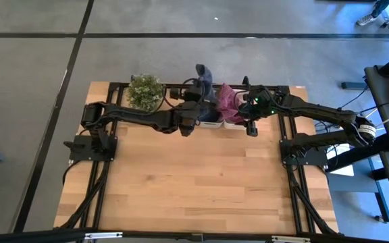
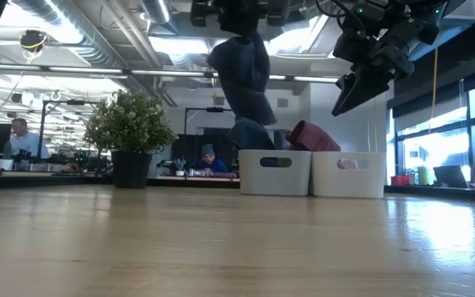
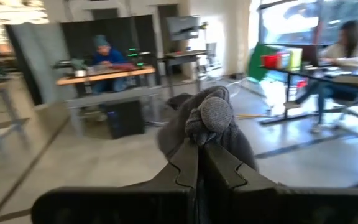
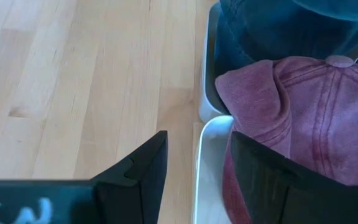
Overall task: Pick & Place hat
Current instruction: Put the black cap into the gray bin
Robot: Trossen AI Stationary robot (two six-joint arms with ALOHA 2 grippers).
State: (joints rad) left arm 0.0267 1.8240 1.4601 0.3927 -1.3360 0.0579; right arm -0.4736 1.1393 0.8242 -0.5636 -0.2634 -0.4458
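My left gripper (image 1: 196,91) is shut on a dark grey-blue hat (image 2: 242,74), held high above the left white bin (image 2: 275,172). The hat also shows in the high view (image 1: 204,74) and the left wrist view (image 3: 209,118). A second dark hat (image 2: 250,132) lies in that bin. A maroon hat (image 4: 303,112) lies in the right white bin (image 2: 349,175), part of it over the rim. My right gripper (image 4: 194,165) is open and empty, above the near edge of the bins. It also shows in the low view (image 2: 355,89). My left gripper pinches a bunched fold of the hat's cloth (image 3: 199,138) between its two shut fingers. The fingers lie about level and point toward the table's far edge. The hat hangs slack below the fingers (image 2: 239,37), lifted clear of the bin and of the hat in it.
A potted plant (image 1: 145,91) stands at the far edge, left of the bins. The bins stand side by side at the far edge. The wooden table (image 1: 194,182) stretches toward the near edge. People sit at desks in the room beyond.
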